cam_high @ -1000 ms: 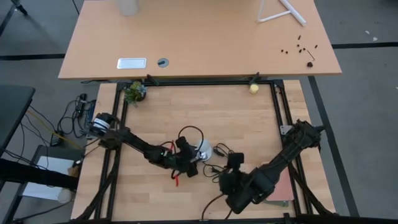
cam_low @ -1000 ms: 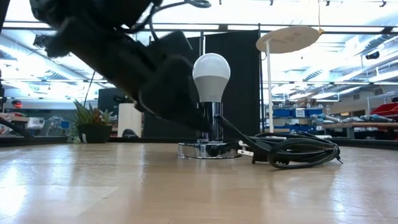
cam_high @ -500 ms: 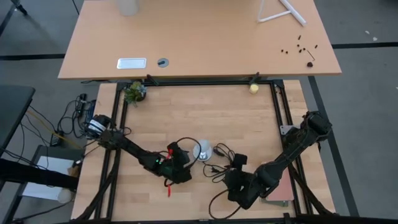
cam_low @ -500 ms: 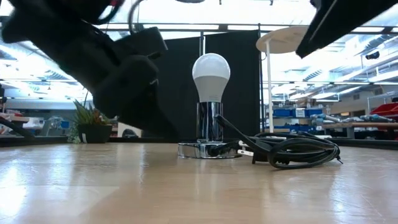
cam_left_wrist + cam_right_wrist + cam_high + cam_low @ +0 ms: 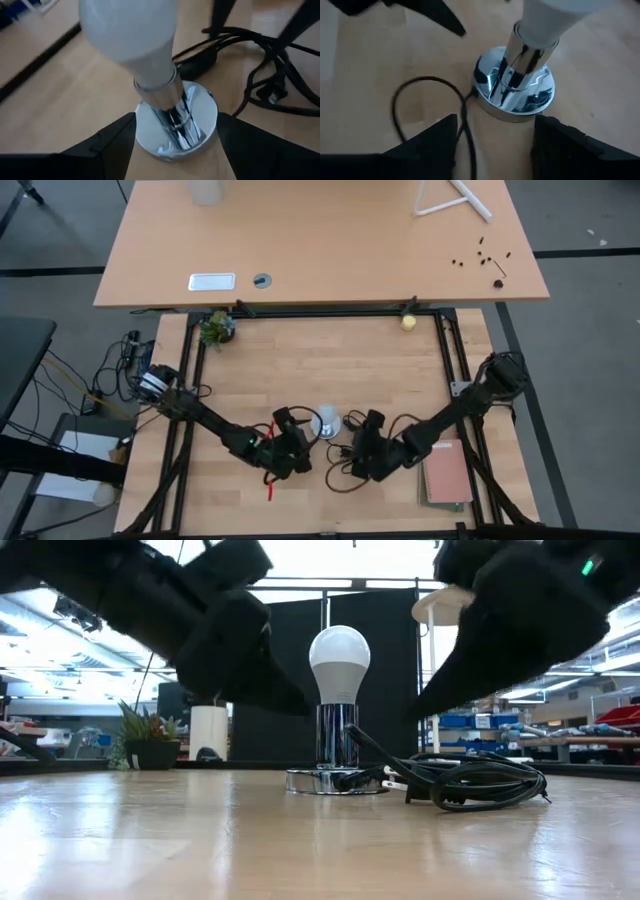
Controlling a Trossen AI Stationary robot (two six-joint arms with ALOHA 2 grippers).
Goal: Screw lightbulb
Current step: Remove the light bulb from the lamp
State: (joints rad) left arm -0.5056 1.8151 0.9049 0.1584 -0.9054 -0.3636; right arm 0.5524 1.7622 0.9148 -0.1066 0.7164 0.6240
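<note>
— So where's the lightbulb (image 5: 339, 661)?
— Centre frame, upright in its chrome socket (image 5: 336, 752).
— And the grippers?
— Left gripper (image 5: 175, 150) and right gripper (image 5: 495, 145) flank the base, fingers spread wide, gripping nothing.

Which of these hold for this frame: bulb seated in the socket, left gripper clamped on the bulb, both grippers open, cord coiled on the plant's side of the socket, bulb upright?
1. The lightbulb sits in the chrome socket. True.
2. The left gripper is clamped on the lightbulb. False: its fingers stand apart, either side of the socket's base, touching nothing.
3. Both grippers are open. True; the right gripper also faces the socket.
4. The black cord lies coiled on the plant's side. False: it lies on the opposite side.
5. The lightbulb stands upright. True.
</note>
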